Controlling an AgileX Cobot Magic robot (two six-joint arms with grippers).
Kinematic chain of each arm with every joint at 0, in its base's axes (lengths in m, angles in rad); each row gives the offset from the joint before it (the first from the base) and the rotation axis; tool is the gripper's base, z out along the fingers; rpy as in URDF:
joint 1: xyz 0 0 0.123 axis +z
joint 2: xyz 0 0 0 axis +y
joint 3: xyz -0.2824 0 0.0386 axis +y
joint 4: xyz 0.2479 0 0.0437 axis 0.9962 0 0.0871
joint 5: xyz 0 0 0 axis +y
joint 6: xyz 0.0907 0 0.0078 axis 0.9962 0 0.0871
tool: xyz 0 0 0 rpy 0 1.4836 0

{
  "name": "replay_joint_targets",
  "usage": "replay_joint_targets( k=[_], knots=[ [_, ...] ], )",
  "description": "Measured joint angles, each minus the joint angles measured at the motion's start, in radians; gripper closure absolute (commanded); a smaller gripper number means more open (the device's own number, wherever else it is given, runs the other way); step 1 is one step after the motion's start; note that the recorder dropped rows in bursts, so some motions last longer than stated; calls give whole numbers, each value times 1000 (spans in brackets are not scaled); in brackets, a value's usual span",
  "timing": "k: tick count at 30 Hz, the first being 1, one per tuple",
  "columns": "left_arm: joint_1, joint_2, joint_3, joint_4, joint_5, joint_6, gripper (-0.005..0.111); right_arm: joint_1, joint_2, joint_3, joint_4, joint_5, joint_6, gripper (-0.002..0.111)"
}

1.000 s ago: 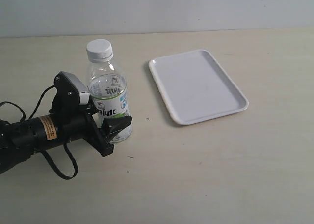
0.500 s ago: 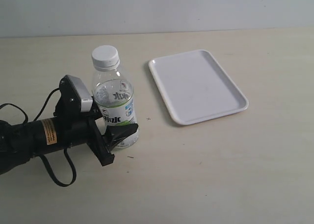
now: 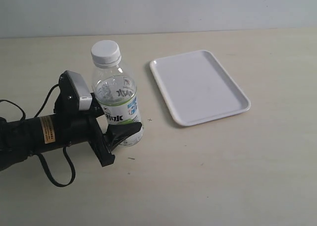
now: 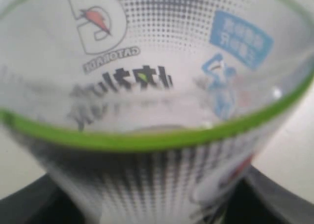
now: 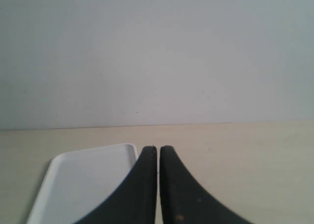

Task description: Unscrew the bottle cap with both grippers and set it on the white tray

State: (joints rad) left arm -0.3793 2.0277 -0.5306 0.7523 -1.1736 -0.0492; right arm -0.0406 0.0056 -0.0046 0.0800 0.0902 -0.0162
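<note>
1. The bottle (image 3: 116, 107) is on the left part of the table (image 3: 223, 186), leaning a little so that its top tips to the left of its base.
2. The cap (image 3: 105, 52) is white and sits on the bottle's neck.
3. The left gripper (image 3: 118, 127) has hold of the bottle low on its body. One black finger crosses the front near the base, and the other is hidden behind the bottle.
4. In the left wrist view the bottle (image 4: 157, 111) fills the picture. Its label has a green band, and dark fingers (image 4: 279, 194) show at both sides of it. The jaws are partly spread and closed against the bottle's sides.
5. I cannot tell whether the bottle's base touches the table.
6. The left arm (image 3: 29, 137) lies low over the table. It carries an orange label (image 3: 48, 129), and a black cable (image 3: 54, 171) loops beneath it.
7. The tray (image 3: 198, 87) lies flat on the table to the right of the bottle, apart from it, with nothing on it.
8. The right gripper (image 5: 158, 150) does not show in the exterior view. In its own view the two fingers are pressed together with nothing between them.
9. That view also shows a corner of the tray (image 5: 83, 180) beyond the fingers, and the pale wall (image 5: 157, 52) behind the table.
</note>
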Motion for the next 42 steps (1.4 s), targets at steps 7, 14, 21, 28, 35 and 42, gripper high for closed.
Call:
replay_joint_targets(
  k=[7, 14, 21, 28, 35, 42],
  knots=[
    [0, 0, 0, 4, 6, -4, 107, 0, 0, 0, 0, 0, 0, 105],
    [0, 0, 0, 4, 6, -4, 107, 0, 0, 0, 0, 0, 0, 105],
    [0, 0, 0, 4, 6, -4, 107, 0, 0, 0, 3, -6, 3, 105],
    [0, 0, 0, 4, 6, -4, 107, 0, 0, 0, 160, -18, 193, 105],
    [0, 0, 0, 4, 6, -4, 107, 0, 0, 0, 177, -35, 224, 105],
    [0, 0, 0, 2, 6, -4, 107, 0, 0, 0, 196, -60, 228, 106]
  ],
)
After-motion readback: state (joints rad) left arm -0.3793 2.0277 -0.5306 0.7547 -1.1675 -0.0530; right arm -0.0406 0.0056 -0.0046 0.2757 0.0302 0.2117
